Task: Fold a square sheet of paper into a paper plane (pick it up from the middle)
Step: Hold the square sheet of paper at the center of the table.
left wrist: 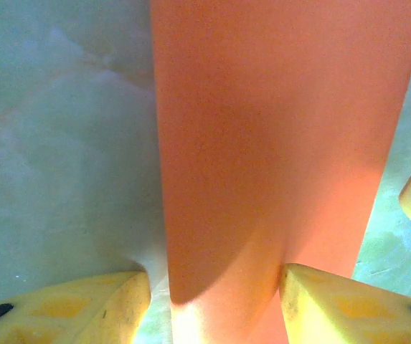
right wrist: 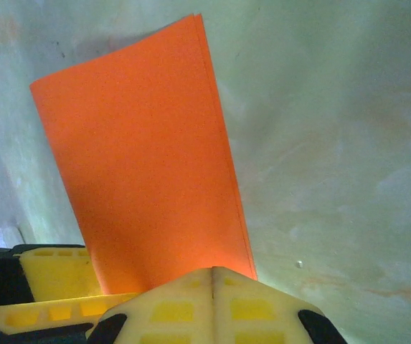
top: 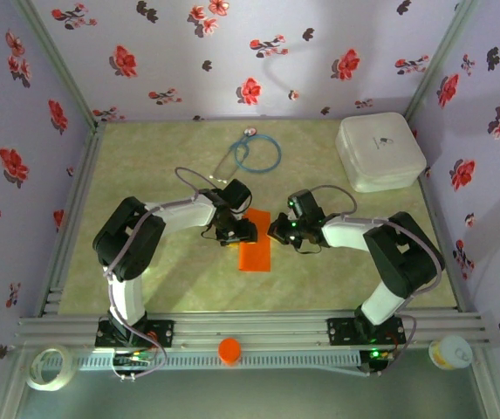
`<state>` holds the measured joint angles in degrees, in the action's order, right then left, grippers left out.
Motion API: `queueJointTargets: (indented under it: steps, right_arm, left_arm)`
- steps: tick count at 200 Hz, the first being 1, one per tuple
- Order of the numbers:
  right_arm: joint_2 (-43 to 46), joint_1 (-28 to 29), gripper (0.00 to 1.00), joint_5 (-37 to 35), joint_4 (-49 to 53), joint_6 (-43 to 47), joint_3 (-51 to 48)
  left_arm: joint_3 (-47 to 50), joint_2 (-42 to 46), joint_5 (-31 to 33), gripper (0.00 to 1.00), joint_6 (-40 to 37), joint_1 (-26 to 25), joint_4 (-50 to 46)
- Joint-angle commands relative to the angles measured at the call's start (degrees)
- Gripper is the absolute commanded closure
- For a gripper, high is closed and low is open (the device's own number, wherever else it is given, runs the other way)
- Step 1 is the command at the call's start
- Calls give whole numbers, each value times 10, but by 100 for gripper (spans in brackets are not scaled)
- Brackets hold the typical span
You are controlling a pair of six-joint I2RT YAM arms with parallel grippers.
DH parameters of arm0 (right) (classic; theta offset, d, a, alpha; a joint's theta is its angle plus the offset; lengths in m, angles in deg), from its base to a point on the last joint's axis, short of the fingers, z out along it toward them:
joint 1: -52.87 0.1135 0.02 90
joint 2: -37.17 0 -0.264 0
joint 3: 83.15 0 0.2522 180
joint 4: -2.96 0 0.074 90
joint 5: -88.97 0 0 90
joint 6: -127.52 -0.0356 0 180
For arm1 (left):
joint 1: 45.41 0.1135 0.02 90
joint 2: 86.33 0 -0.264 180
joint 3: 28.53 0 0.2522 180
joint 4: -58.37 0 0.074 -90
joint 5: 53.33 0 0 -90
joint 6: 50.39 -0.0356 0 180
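Two arms bend inward over the surface [top: 188,279]; we see the left hand [top: 236,234] and right hand [top: 277,231] at the folded orange paper [top: 254,257] lying there. Left wrist: spread fingers [left wrist: 97,301] straddle the paper. Right wrist: closed tips meet its near edge.

Left claw [left wrist: 214,287] parted; right claw [right wrist: 212,279] pinched shut; arms bent inward.

**A:** how many of each?

**B:** two claws: left claw [top: 236,236], right claw [top: 278,232]. one orange paper sheet [top: 255,253] between them, one white box [top: 380,151] past the right claw, one blue loop [top: 256,154] past the left.
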<state>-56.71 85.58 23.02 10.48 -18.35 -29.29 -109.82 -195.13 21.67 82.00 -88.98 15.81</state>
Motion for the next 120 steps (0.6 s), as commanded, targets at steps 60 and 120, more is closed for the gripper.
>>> queueJointTargets:
  steps: [60, 120]
  right_arm:
    - [-55, 16, 100, 26, -11, 14, 37]
    - [-90, 11, 100, -4, 68, 82, 19]
  left_arm:
    - [35, -77, 52, 45, -22, -5, -7]
    - [29, -65, 48, 45, -16, -8, -4]
